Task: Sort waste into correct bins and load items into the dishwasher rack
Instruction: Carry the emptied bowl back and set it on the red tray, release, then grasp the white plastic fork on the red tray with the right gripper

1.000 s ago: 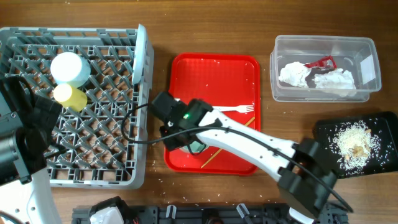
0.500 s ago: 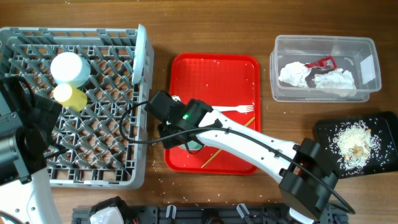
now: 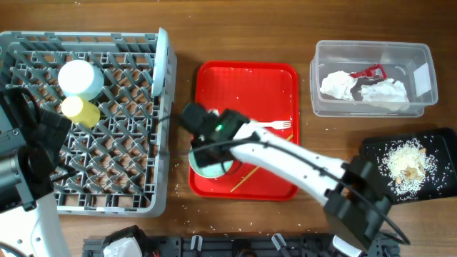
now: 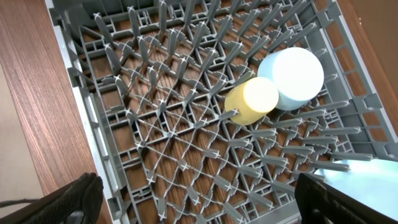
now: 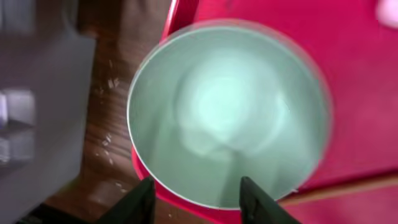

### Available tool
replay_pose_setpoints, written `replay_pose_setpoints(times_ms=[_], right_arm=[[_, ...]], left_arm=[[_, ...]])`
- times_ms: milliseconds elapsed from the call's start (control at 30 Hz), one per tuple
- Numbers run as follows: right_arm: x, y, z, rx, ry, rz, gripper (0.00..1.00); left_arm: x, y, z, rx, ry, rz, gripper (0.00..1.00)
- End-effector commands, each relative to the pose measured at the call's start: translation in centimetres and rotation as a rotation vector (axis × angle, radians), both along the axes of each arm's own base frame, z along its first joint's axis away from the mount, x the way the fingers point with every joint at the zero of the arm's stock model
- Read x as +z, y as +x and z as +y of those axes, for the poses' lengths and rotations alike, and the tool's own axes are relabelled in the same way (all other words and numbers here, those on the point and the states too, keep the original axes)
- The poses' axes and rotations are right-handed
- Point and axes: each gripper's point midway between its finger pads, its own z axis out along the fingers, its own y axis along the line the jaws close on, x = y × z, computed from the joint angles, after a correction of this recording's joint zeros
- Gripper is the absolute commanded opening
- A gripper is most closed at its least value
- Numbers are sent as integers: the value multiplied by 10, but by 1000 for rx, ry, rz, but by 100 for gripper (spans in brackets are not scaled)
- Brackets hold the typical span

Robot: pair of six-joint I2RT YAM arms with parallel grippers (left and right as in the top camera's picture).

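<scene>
The pale green bowl (image 5: 227, 112) sits upright in the front left corner of the red tray (image 3: 246, 82); it also shows in the overhead view (image 3: 208, 167). My right gripper (image 5: 199, 199) is open just above the bowl's near rim, over the same corner in the overhead view (image 3: 207, 153). The white fork (image 3: 275, 126) lies on the tray. The grey rack (image 3: 43, 193) holds an upturned light blue bowl (image 4: 292, 78), a yellow cup (image 4: 252, 99) and a plate (image 3: 163, 68) on edge. My left gripper (image 4: 199, 199) is open and empty above the rack.
The clear tub (image 3: 421, 103) at the back right holds white napkins (image 3: 343, 86) and a red wrapper (image 3: 370, 71). The black bin (image 3: 443, 189) at the right holds beige crumbs (image 3: 403, 164). A thin wooden stick (image 3: 246, 176) lies on the tray. Crumbs dot the table.
My right arm has shifted a little to the right over the tray's front left corner, and more of the green bowl shows. The left arm has not moved.
</scene>
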Motion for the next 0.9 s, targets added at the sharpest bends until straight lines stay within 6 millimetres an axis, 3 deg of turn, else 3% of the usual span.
replay_pose_setpoints(times_ms=[0,33,67,133,167,233,300,400,567,867], right_arm=[[72,62,-36,-227,124,-111,75],[77,74,-50,-300,136,-115,86],[82,90,-70,-425,171,-88,88],[82,100,-83,-508,237,-8,89],[77,104,-93,-546,231,4,78],[62,107,-111,-714,172,16,67],[36,101,-129,-983,90,47,64],[2,91,-133,-1235,57,129,64],[-38,90,-136,-1464,-17,187,64],[-92,97,-144,-1524,-124,163,65]], left_arm=[[4,-2,4,29,12,-16,100],[4,-2,4,29,12,-16,100],[4,-2,4,29,12,-16,100],[4,-2,4,29,12,-16,100],[4,-2,4,29,12,-16,100],[4,-2,4,29,12,-16,100],[4,-2,4,29,12,-16,100],[4,-2,4,29,12,-16,100],[4,-2,4,29,12,-16,100],[4,-2,4,29,12,-16,100]])
